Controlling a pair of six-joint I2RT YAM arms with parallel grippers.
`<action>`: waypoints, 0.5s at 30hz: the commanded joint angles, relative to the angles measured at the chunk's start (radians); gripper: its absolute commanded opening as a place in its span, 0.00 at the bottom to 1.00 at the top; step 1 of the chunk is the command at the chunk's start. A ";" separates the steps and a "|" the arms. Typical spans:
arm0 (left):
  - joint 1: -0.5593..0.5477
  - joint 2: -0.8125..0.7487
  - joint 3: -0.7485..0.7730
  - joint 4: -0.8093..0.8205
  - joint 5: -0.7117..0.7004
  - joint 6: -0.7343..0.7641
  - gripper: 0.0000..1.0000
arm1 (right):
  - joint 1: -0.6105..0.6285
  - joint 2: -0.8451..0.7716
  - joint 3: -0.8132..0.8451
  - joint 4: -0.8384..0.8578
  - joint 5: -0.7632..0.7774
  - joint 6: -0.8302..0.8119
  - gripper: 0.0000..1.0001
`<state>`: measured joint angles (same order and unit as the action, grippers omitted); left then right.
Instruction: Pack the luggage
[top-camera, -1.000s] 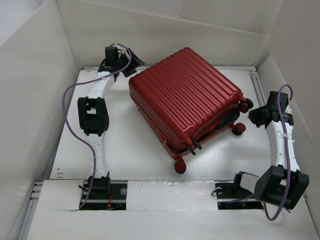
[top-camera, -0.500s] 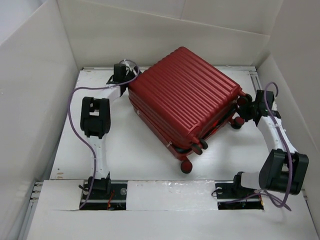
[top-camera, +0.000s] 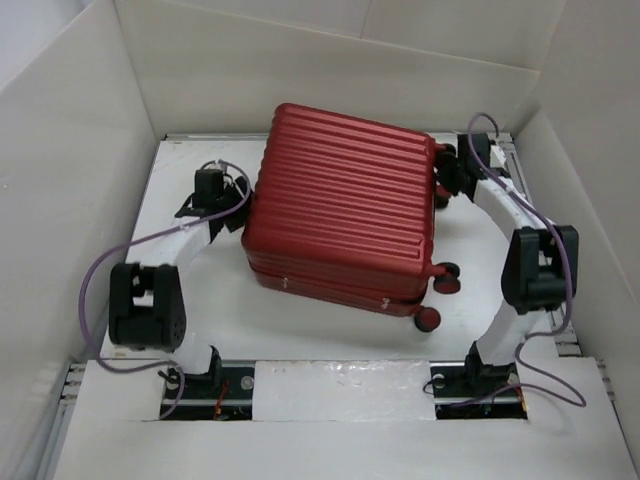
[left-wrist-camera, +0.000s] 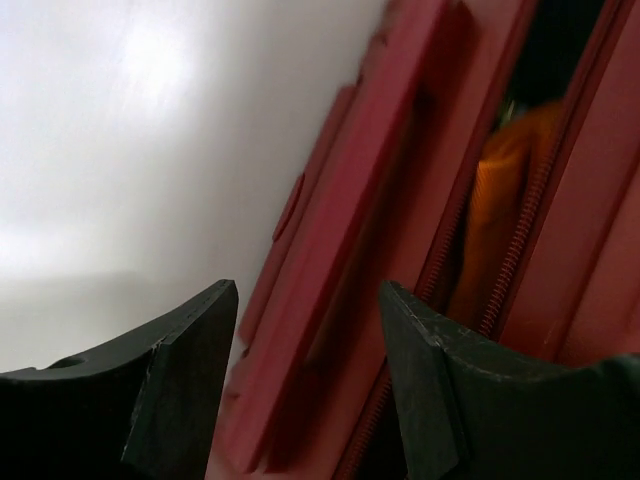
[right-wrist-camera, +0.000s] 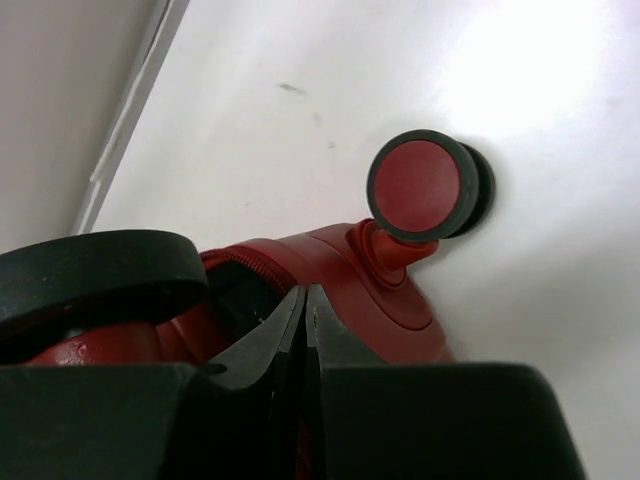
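Note:
The luggage (top-camera: 345, 205), a dark-red ribbed hard-shell suitcase, lies flat mid-table with its wheels (top-camera: 428, 320) to the right. My left gripper (top-camera: 235, 200) is at its left side. In the left wrist view the gripper (left-wrist-camera: 310, 380) is open, with the red shell edge (left-wrist-camera: 340, 250) between the fingers. Something orange (left-wrist-camera: 505, 200) shows through the zipper gap. My right gripper (top-camera: 447, 175) is at the back right corner. In the right wrist view it (right-wrist-camera: 303, 292) is shut, its tips against the red corner (right-wrist-camera: 390, 300) below a wheel (right-wrist-camera: 425, 187).
High white walls (top-camera: 60, 200) enclose the white table (top-camera: 300, 320) on the left, back and right. A metal rail (top-camera: 515, 175) runs along the right edge. Purple cables (top-camera: 100, 270) loop off both arms.
The luggage has turned counter-clockwise and shifted left, so its wheels now face right. The left gripper has come down its left side, narrowing. The right arm has swung to the back right corner.

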<state>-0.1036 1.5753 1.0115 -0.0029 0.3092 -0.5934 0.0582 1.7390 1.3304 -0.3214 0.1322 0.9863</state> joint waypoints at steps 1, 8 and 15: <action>-0.157 -0.164 -0.071 -0.097 0.231 0.013 0.56 | 0.298 0.105 0.181 -0.117 -0.448 -0.133 0.09; -0.166 -0.396 -0.059 -0.396 0.026 0.066 0.60 | 0.336 0.232 0.547 -0.353 -0.371 -0.288 0.18; -0.096 -0.425 0.135 -0.465 -0.182 0.078 0.83 | 0.155 0.016 0.489 -0.377 -0.368 -0.313 0.70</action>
<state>-0.1909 1.1622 0.9676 -0.7265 0.0658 -0.4377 0.1627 1.9362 1.8229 -0.6331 0.0540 0.7490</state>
